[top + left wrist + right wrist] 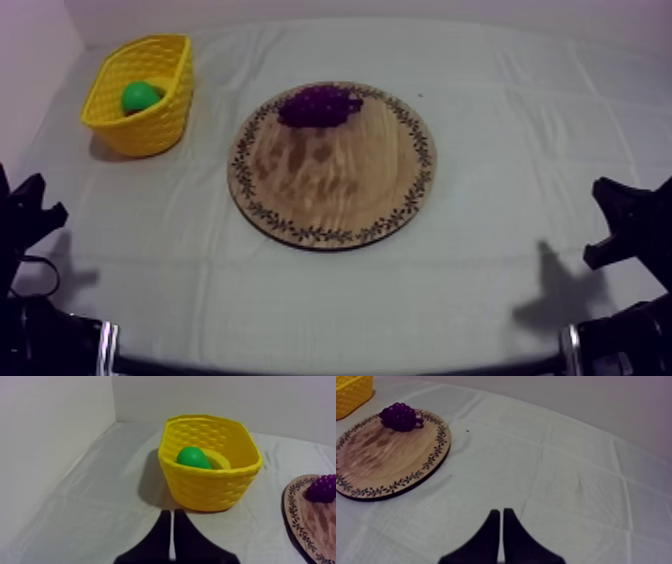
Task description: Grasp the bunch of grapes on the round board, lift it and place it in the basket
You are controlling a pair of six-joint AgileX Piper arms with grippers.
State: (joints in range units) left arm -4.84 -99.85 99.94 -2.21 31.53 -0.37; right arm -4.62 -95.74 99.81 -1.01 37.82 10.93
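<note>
The left gripper (172, 512) is clenched on nothing, its two fingers pressed together into a narrow wedge well above the cloth (100, 506). The right gripper (501, 511) is closed and empty in the same way. From above, both sit at their own sides of the table, well apart from the board (330, 195).

Ahead of the left gripper stands the basket (210, 488), with a green fruit (193, 457) inside it. Beyond the basket's side, the edge of the board and the grapes (322, 488) come into sight. From the right gripper, the board lies off across open cloth, with the basket past it.

The grapes rest on the board at its far rim, slightly toward the basket's side of centre. They touch the wood and neither gripper is near them. The basket stands just off the board's far left, at the left arm's side of the table.

By the look of it, no step has begun: the reach to the grapes is the one in hand. The left arm seems the handier one, since both the grapes and the basket lie toward its side. The next move calls for that gripper to open, travel across to the far rim, and come down with a finger on either side of the bunch. The bunch is lumpy and low, so the fingers would need to go close to the wood before closing.
</note>
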